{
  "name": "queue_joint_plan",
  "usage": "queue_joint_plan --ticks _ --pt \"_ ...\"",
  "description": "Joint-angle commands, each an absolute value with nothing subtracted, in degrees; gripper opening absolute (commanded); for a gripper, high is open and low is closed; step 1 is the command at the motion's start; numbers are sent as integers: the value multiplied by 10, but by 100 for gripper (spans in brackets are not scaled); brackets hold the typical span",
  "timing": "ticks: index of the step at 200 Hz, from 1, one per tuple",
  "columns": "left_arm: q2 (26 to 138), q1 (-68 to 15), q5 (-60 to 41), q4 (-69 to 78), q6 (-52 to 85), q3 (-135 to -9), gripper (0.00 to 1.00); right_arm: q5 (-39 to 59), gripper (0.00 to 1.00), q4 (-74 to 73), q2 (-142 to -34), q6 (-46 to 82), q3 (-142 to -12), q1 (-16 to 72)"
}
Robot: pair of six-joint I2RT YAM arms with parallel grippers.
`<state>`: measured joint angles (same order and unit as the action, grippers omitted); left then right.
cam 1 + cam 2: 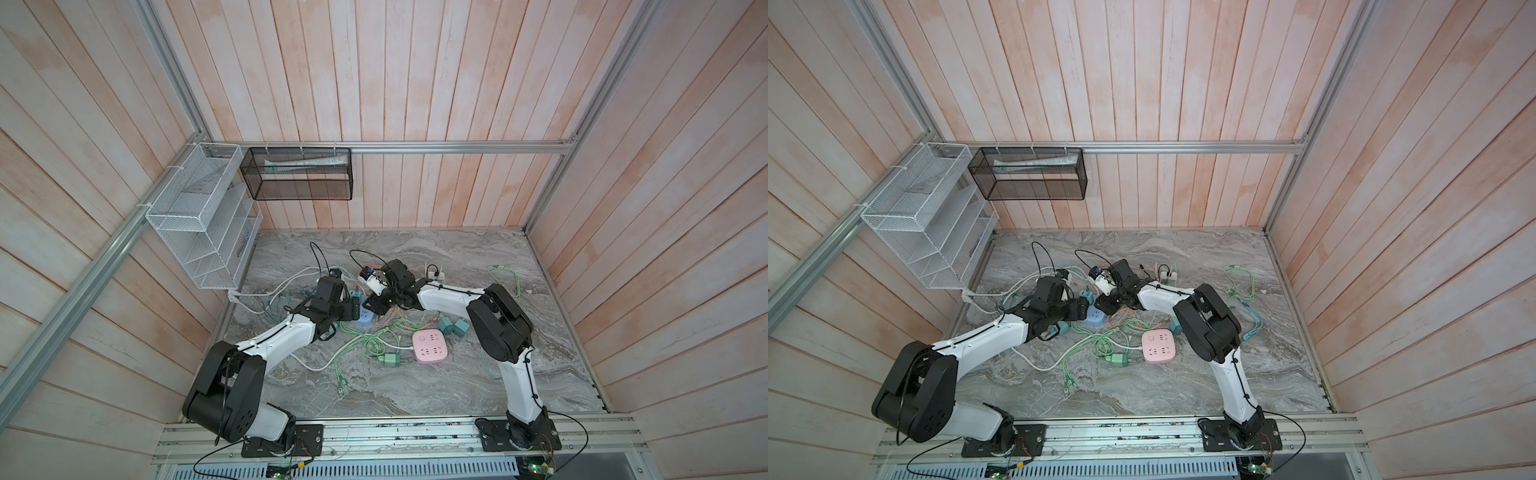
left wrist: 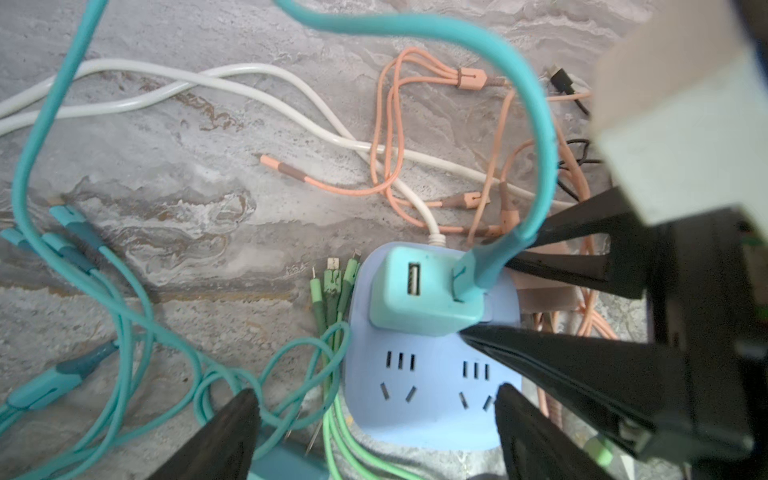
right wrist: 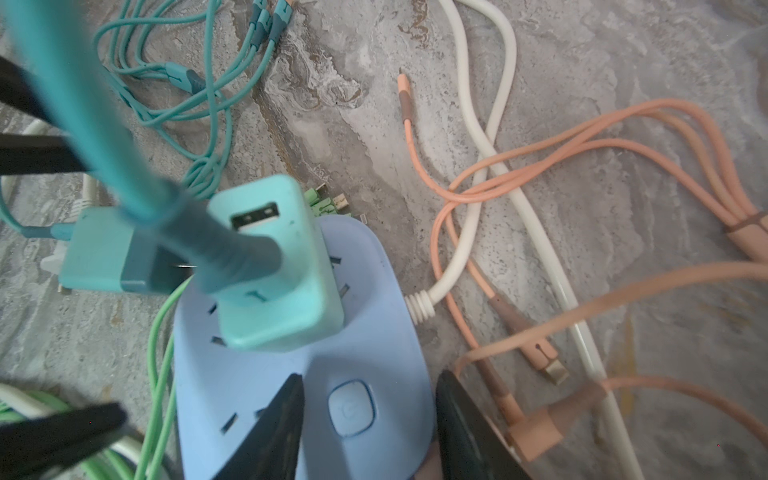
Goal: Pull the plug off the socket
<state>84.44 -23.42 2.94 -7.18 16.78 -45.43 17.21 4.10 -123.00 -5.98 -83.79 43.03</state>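
Teal plug (image 2: 424,291) seated in blue socket (image 2: 432,395) on tabletop (image 2: 187,187), not yet pulled. Left claw (image 2: 376,392) spread wide, short of plug. Right claw (image 3: 372,378) partly apart astride socket's button end, grip impossible to tell. Next, probably: close on plug's sides, lift straight, socket pinned.

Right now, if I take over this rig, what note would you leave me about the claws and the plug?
Left claw: open, over the blue socket strip, holding nothing.
Right claw: jaws apart around the strip's power button; whether it grips, I cannot tell.
Teal plug: seated upright in the strip, teal cable plugged into it.
Done: nothing yet; plug not out.
Left: grasp plug, steady strip, pull it off.
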Motion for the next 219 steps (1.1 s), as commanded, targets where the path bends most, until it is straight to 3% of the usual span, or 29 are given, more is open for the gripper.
queue_joint_plan --ticks 1,41,219 --pt "863 -237 26 -48 155 -474 89 151 50 114 -1264 -58 -821 420" --pt "880 -238 29 -36 151 -483 88 195 52 99 -1237 -43 -814 411" --pt "956 -247 47 -21 147 -517 76 210 53 96 -1250 -45 -787 403"
